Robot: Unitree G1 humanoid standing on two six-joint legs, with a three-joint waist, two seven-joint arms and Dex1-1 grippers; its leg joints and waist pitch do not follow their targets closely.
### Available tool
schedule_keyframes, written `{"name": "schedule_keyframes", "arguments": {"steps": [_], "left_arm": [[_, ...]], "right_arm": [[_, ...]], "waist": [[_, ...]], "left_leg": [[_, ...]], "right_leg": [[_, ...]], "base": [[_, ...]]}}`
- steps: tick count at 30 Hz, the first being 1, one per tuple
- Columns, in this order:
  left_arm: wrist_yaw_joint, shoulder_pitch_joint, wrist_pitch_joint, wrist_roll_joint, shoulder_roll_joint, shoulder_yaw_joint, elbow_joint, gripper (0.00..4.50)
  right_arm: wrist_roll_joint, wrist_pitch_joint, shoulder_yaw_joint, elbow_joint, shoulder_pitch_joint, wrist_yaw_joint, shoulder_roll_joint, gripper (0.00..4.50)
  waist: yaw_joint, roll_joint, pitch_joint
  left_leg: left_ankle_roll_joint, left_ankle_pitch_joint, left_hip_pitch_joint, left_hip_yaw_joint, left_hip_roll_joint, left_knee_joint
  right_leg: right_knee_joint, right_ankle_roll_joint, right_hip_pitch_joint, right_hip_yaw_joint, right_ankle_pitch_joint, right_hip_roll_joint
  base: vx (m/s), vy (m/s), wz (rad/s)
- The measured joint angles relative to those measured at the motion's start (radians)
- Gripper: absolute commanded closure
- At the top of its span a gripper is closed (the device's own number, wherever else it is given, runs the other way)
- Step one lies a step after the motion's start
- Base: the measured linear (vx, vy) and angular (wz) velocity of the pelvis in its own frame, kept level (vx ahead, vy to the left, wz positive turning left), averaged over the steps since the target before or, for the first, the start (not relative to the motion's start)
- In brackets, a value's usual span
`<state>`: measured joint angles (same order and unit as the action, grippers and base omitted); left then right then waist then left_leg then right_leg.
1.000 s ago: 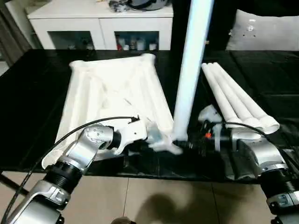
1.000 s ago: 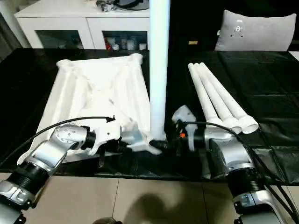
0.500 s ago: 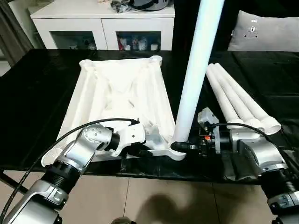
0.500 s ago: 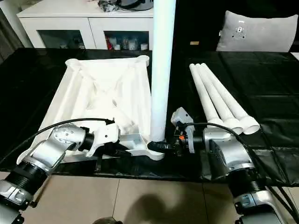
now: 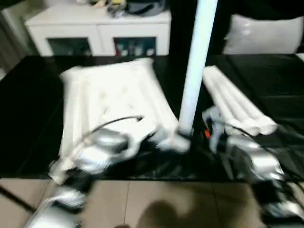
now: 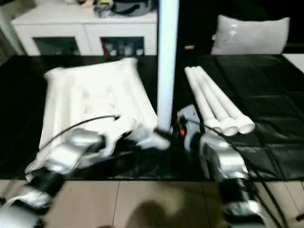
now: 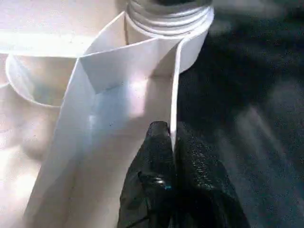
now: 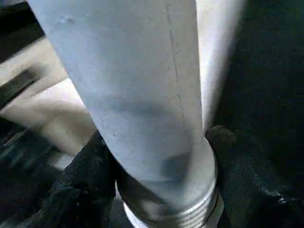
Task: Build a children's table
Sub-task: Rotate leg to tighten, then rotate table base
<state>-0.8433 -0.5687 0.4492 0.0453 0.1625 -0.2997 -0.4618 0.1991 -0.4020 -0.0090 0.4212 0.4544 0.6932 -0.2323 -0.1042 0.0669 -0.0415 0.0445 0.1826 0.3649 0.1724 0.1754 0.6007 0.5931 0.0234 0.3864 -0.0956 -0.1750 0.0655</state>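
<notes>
A white plastic table top (image 5: 111, 97) is seen lying upside down, ribbed underside up, on a black surface (image 5: 33, 109). At its near right corner, one long white leg (image 5: 195, 66) is stood upright, its threaded foot set at the round corner socket (image 7: 166, 28). The left pincer (image 7: 172, 142) is pressed together on the thin upright edge of the table top just beside that socket, the wall nipped between its two black fingers (image 7: 154, 156). The right pincer (image 8: 156, 156) is closed around the base of the upright leg, one black finger (image 8: 90, 166) seen on each side of the tube just above the threads. Three further legs (image 6: 216, 102) are laid side by side on the surface to the right, well apart from the table top, their wide ends pointed toward the robot. Behind the surface, a white cabinet (image 5: 102, 31) with glass doors is seen, with a grey cushion (image 6: 249, 35) further right. Silver forearms are shown reaching in from the near edge, over a tiled floor (image 5: 156, 199).
</notes>
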Motion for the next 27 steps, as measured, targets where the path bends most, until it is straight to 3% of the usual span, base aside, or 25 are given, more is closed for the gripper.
{"name": "schedule_keyframes", "arguments": {"steps": [3,5,11,12,15,20,22,27], "left_arm": [[0.144,-0.038,0.065,0.004,-0.083,0.026,-0.041,4.5],[0.204,-0.058,0.072,0.013,-0.12,0.029,-0.066,4.5],[0.205,-0.06,0.064,0.023,-0.111,0.026,-0.059,4.5],[0.205,-0.06,0.059,0.027,-0.11,0.024,-0.059,4.5],[0.207,-0.062,0.04,0.035,-0.105,0.013,-0.064,4.5],[0.23,-0.085,-0.016,0.049,-0.092,0.009,-0.112,4.5],[0.23,-0.094,-0.02,0.048,-0.093,0.01,-0.123,4.07],[0.236,-0.11,-0.091,0.046,-0.096,0.017,-0.145,3.6]], "right_arm": [[-0.021,0.008,-0.04,0.051,0.047,-0.205,0.077,1.94],[-0.03,0.033,-0.06,0.067,0.057,-0.293,0.108,1.94],[-0.04,0.046,-0.061,0.059,0.056,-0.307,0.116,1.94],[-0.041,0.05,-0.062,0.06,0.056,-0.312,0.118,1.59],[-0.033,0.067,-0.076,0.063,0.053,-0.318,0.127,1.21],[0.005,0.055,-0.083,0.025,0.012,-0.274,0.108,0.91],[0.002,0.053,-0.075,0.022,0.001,-0.264,0.087,0.72],[0.013,0.03,-0.105,-0.025,-0.02,-0.227,0.004,0.31]], "waist": [[0.017,0.0,0.0],[0.017,0.0,0.0],[0.015,0.0,0.0],[0.014,0.0,0.0],[0.014,0.001,0.0],[0.018,0.0,-0.001],[0.016,0.0,-0.001],[0.009,0.001,-0.001]], "left_leg": [[0.0,0.0,0.001,0.0,-0.002,-0.001],[0.0,0.0,0.002,0.0,-0.003,-0.002],[-0.002,0.001,0.003,0.0,-0.004,-0.006],[-0.002,0.001,0.003,0.0,-0.004,-0.007],[-0.001,0.001,0.004,0.001,-0.004,-0.009],[-0.001,0.001,0.005,0.001,-0.004,-0.009],[-0.001,0.001,0.008,0.001,-0.004,-0.008],[-0.009,-0.003,0.022,0.001,-0.004,-0.006]], "right_leg": [[0.0,0.0,0.0,-0.004,0.0,0.005],[-0.002,0.0,0.0,-0.006,0.0,0.008],[-0.002,-0.004,0.001,-0.006,0.001,0.008],[-0.002,-0.004,0.001,-0.006,0.001,0.008],[-0.002,-0.004,0.003,-0.006,0.001,0.008],[-0.003,-0.005,0.004,-0.006,0.001,0.008],[-0.003,-0.004,0.007,-0.006,0.001,0.008],[0.0,0.001,0.019,-0.006,0.005,0.009]], "base": [[0.0,0.0,0.0],[0.0,0.0,0.0],[0.0,0.0,0.0],[0.0,0.0,0.0],[0.0,0.0,0.0],[0.0,0.0,0.0],[0.0,0.0,0.0],[0.0,0.0,0.0]]}}
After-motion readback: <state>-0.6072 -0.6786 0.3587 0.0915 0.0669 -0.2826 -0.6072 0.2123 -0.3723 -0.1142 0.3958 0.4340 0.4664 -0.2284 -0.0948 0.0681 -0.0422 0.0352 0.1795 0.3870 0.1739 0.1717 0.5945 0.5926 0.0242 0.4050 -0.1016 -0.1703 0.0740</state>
